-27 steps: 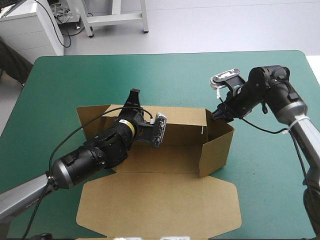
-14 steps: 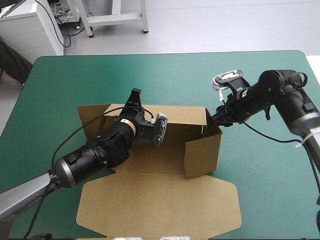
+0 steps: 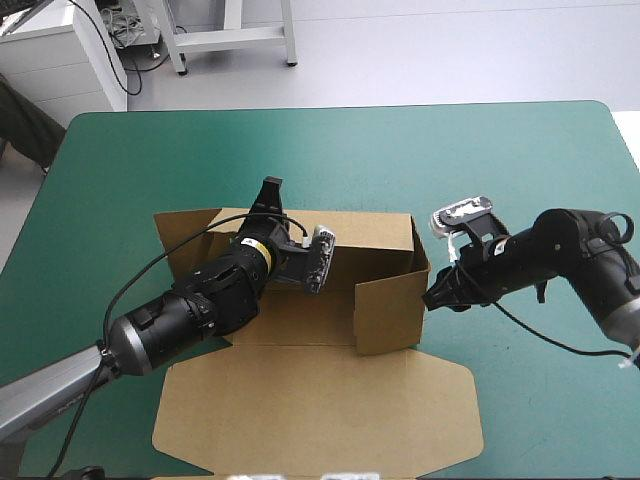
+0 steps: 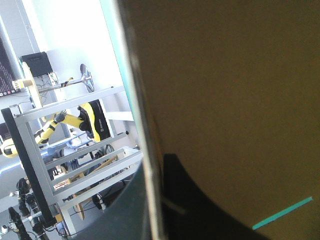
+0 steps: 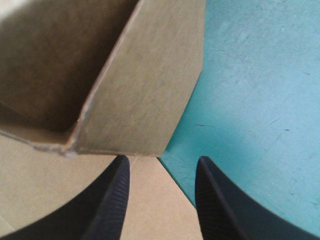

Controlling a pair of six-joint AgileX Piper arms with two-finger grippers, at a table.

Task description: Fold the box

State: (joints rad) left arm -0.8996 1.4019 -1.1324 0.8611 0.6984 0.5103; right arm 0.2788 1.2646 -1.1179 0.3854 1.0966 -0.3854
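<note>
Two black fin-fingered grippers are mine, and one box. My right gripper [image 3: 437,296] stands with fingers parted, holding nothing, its tips low just beside the right end wall of the brown cardboard box [image 3: 300,400]. That arm reaches in low from the right. My left gripper [image 3: 268,192] pinches the top edge of the box's far wall, with the arm stretched from near left across the box floor. Three walls stand raised. The lid lies flat toward the near edge of the teal-green table cover [image 3: 500,160].

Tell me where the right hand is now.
In the high view the right hand, open, is right of the box, just outside its raised end wall.
</note>
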